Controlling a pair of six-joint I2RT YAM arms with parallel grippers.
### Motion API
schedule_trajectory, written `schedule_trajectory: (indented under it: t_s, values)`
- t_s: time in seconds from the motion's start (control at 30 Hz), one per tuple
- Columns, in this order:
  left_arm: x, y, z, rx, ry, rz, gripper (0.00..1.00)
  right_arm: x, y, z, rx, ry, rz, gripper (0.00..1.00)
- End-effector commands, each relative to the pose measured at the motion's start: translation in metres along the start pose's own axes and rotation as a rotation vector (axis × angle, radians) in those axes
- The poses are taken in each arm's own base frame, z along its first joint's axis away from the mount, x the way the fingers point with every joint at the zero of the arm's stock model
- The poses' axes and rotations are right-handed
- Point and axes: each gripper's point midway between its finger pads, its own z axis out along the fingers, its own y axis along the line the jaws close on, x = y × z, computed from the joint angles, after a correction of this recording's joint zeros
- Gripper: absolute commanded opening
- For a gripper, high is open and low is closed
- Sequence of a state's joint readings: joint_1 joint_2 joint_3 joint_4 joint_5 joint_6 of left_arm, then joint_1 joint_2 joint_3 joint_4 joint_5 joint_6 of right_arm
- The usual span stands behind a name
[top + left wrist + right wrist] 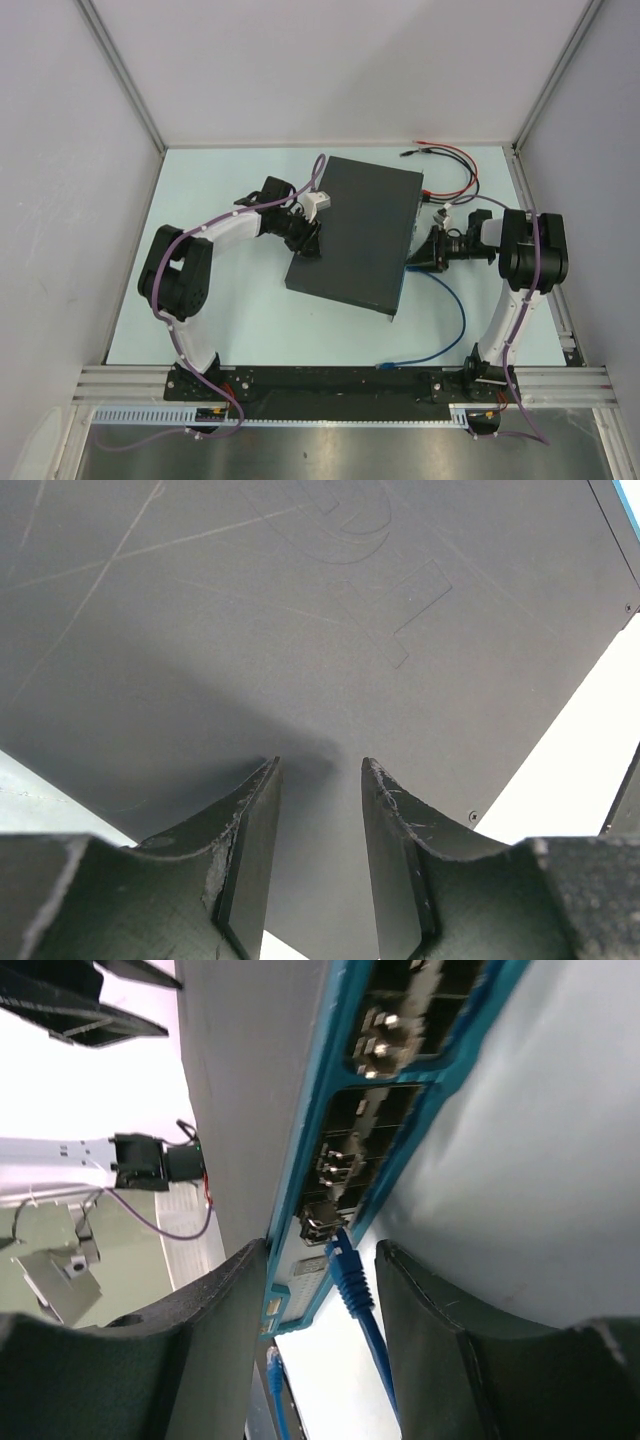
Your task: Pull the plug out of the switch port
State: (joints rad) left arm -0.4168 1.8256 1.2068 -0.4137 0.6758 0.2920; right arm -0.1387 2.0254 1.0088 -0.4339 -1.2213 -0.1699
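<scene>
A: Starting at the left: left gripper [320,770], black jaws chipped and scuffed along the inner edges, standing a little apart over the switch [300,610] and gripping nothing.

B: And the switch's surface?

A: Flat, matte dark grey, faintly scratched, with a shallow pressed logo. Lies skewed in the middle of the pale tabletop [220,180], with a thin bluish strip down the right long edge.

B: Further right?

A: Right gripper [320,1255], smooth black curved jaws, parted around the blue plug [345,1272], with a gap visible on either side at the tips. Ribbed plastic boot, then round blue cable [462,318] curving toward the near edge.

B: Seated in the port [318,1222]?

A: Sits at its mouth in the teal face; cannot tell whether fully in. Neighbouring ports blurred, only metallic glints. Thin red and black wires [455,160] at the far right corner, ends too small to make out.
</scene>
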Motion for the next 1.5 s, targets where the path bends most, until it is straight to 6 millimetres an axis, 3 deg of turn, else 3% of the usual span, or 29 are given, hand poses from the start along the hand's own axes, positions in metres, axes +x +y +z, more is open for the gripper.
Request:
schedule_trajectory:
  t_s: [0.0, 0.5, 1.17, 1.37, 1.47]
  values:
    - [0.003, 0.003, 0.003, -0.022, 0.026, 0.039, 0.44, 0.014, -0.016, 0.007, 0.050, 0.045, -0.037, 0.53]
    - [0.004, 0.003, 0.004, -0.022, 0.030, 0.043, 0.44, 0.012, -0.002, 0.001, -0.115, -0.002, -0.006, 0.44]
    - [0.007, 0.002, 0.005, -0.022, 0.032, 0.048, 0.45, 0.011, -0.008, -0.002, -0.090, -0.007, -0.002, 0.32]
    - [0.007, 0.003, 0.006, -0.022, 0.031, 0.049, 0.45, 0.010, -0.009, -0.003, -0.094, -0.009, 0.006, 0.21]
    - [0.006, 0.002, 0.006, -0.018, 0.029, 0.051, 0.45, 0.011, -0.011, -0.004, -0.091, -0.011, 0.018, 0.22]
